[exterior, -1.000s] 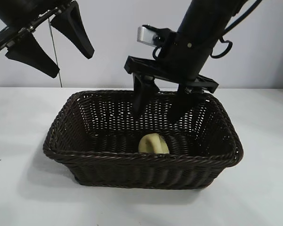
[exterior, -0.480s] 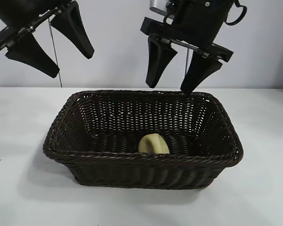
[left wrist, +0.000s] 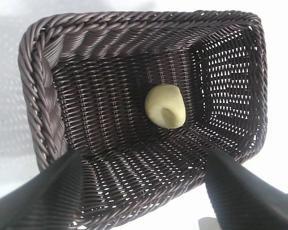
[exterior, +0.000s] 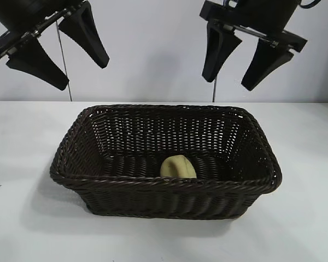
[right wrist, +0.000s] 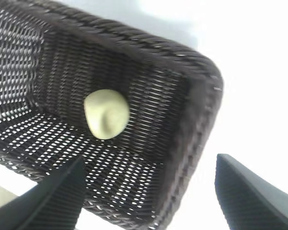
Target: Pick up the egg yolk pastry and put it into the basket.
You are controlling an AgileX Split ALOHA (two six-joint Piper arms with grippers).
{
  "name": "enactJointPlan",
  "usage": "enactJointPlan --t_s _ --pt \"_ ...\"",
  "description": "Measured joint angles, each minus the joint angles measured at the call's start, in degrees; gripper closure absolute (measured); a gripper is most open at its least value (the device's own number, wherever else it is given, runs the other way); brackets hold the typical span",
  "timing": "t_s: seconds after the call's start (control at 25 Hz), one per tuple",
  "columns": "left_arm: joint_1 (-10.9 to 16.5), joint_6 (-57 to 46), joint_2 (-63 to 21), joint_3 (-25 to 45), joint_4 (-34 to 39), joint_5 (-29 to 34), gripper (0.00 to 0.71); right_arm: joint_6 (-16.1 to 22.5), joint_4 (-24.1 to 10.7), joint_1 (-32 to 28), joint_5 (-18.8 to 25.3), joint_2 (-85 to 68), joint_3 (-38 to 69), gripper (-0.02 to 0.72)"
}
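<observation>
Exterior view: egg yolk pastry [exterior: 178, 166] sits inside the basket [exterior: 164, 188], on its woven floor, close to the wall nearest the camera & roughly mid-length, so the braided rim hides its lower part. Pale yellow, matte, rounded. Left wrist view shows the pastry [left wrist: 165, 106] w/ a dimple on its surface, lying free on the weave, apart from the end walls; basket [left wrist: 41, 103] fills most of that view. Right wrist view has the pastry [right wrist: 106, 114] near one long wall of the basket [right wrist: 194, 112], nothing touching it.

Basket is dark brown wicker, rectangular, sloping sides, standing flat on the counter [exterior: 27, 218]. Counter is plain white, matte, w/ a soft shadow to the basket's left side. Backdrop is a pale grey-blue wall [exterior: 147, 49] meeting the counter in a straight line behind the basket; two thin vertical cables run down in front of it.

Right gripper [exterior: 247, 70] hangs high above the basket's far right corner, jaws apart, holding nothing. Left gripper [exterior: 82, 73] is parked up at the top left, above & behind the basket's left end, jaws also spread wide, empty.
</observation>
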Motion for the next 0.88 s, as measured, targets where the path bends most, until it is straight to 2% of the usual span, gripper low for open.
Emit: enactJointPlan --t_s 0.28,0.88 --pt "0.0 0.0 0.0 0.0 0.0 0.0 0.189 -0.1 -0.4 -4.3 0.6 -3.2 2.0 0.164" --pt "0.0 0.0 0.0 0.0 0.0 0.0 0.189 -0.1 -0.4 -4.4 0.8 -3.2 2.0 0.164"
